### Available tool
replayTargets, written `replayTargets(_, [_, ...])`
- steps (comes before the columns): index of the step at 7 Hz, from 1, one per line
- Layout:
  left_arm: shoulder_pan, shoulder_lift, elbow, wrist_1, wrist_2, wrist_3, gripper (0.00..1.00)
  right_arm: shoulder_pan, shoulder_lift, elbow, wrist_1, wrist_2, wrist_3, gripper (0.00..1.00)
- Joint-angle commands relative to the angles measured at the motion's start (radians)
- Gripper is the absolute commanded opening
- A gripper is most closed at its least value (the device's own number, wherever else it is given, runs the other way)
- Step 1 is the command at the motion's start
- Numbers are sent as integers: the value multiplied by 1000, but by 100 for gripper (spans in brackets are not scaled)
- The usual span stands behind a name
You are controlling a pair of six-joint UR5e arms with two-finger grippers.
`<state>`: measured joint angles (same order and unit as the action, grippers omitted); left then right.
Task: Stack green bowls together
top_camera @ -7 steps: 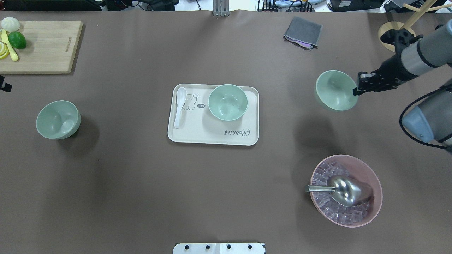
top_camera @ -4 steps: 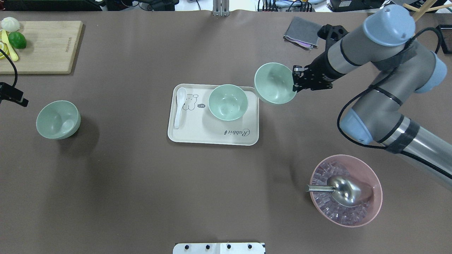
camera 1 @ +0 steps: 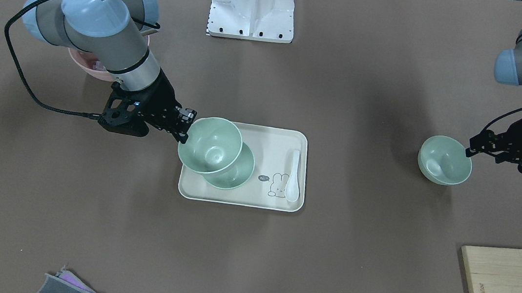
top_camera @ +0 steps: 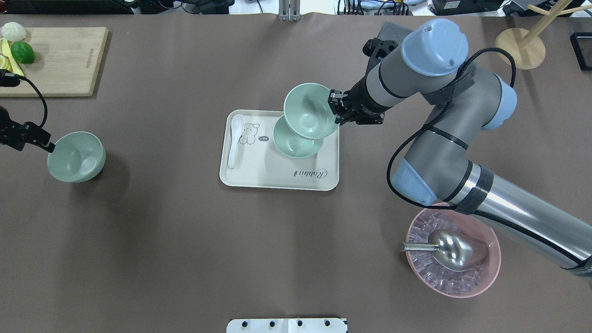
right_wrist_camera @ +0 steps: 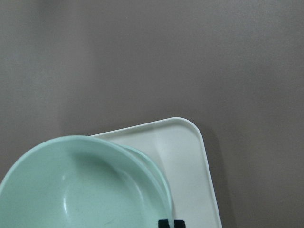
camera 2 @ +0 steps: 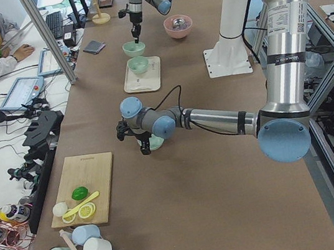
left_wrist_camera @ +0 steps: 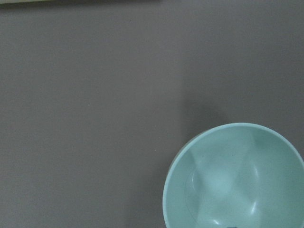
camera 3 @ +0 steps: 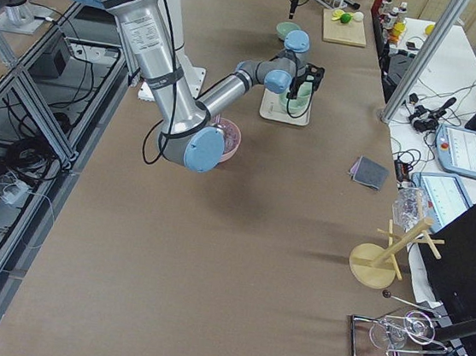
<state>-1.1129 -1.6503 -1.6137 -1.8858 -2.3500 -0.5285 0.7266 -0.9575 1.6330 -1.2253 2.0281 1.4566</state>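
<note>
My right gripper (top_camera: pixel 334 111) is shut on the rim of a pale green bowl (top_camera: pixel 307 110) and holds it tilted just above a second green bowl (top_camera: pixel 293 143) that stands on the cream tray (top_camera: pixel 259 175). The front view shows the held bowl (camera 1: pixel 211 145) overlapping the tray bowl (camera 1: pixel 238 173). The third green bowl (top_camera: pixel 76 156) stands on the table at the left. My left gripper (top_camera: pixel 49 147) is at its far-left rim and looks open. The left wrist view shows this bowl (left_wrist_camera: pixel 237 180) at the lower right.
A white spoon (top_camera: pixel 235 138) lies on the tray's left part. A pink bowl (top_camera: pixel 490 273) with ice and a metal scoop stands front right. A wooden cutting board (top_camera: pixel 60 60) with fruit lies back left. A wooden stand (top_camera: pixel 520 41) is back right.
My right arm carried its bowl leftward from the table's right side to above the tray bowl. My left gripper came in from the left edge to the left bowl's rim.
</note>
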Motion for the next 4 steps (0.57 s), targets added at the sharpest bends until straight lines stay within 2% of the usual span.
replayTargets(1, [15, -17, 21, -1, 0, -1, 85, -47, 61, -63, 3, -75, 48, 0])
replayTargets(4, [15, -19, 21, -6, 0, -4, 85, -56, 51, -77, 6, -78, 48, 0])
